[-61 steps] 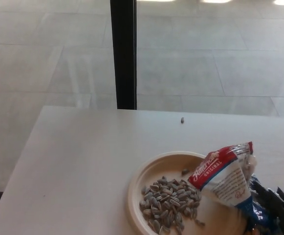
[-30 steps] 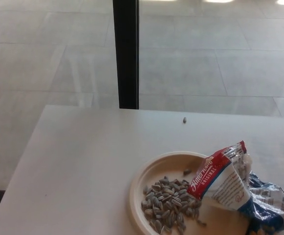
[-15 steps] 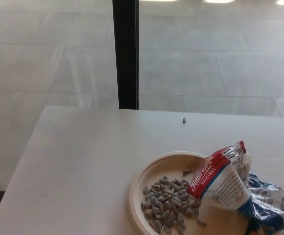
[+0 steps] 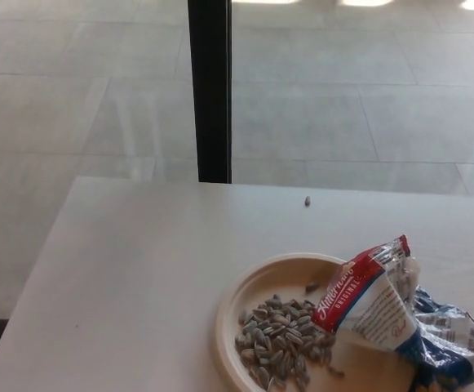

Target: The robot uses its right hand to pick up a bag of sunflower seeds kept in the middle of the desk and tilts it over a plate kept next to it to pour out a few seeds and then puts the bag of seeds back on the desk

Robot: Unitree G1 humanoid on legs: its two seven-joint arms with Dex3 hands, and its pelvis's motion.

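Note:
A red, white and blue bag of sunflower seeds [image 4: 383, 306] lies crumpled at the lower right of the desk, its open end resting over the right side of a cream plate [image 4: 257, 286]. A pile of striped seeds [image 4: 281, 339] fills the plate's lower middle. Neither hand shows in the head view, and nothing holds the bag.
One stray seed [image 4: 307, 200] lies on the white desk [image 4: 139, 278] near its far edge. A black post [image 4: 210, 90] rises behind the desk, with tiled floor beyond. The desk's left edge runs diagonally toward the lower left corner.
Two seconds ago my black right hand was at the lower right on the bag. It has since let go and left the picture; the bag settled slightly lower. Camera shifted a little.

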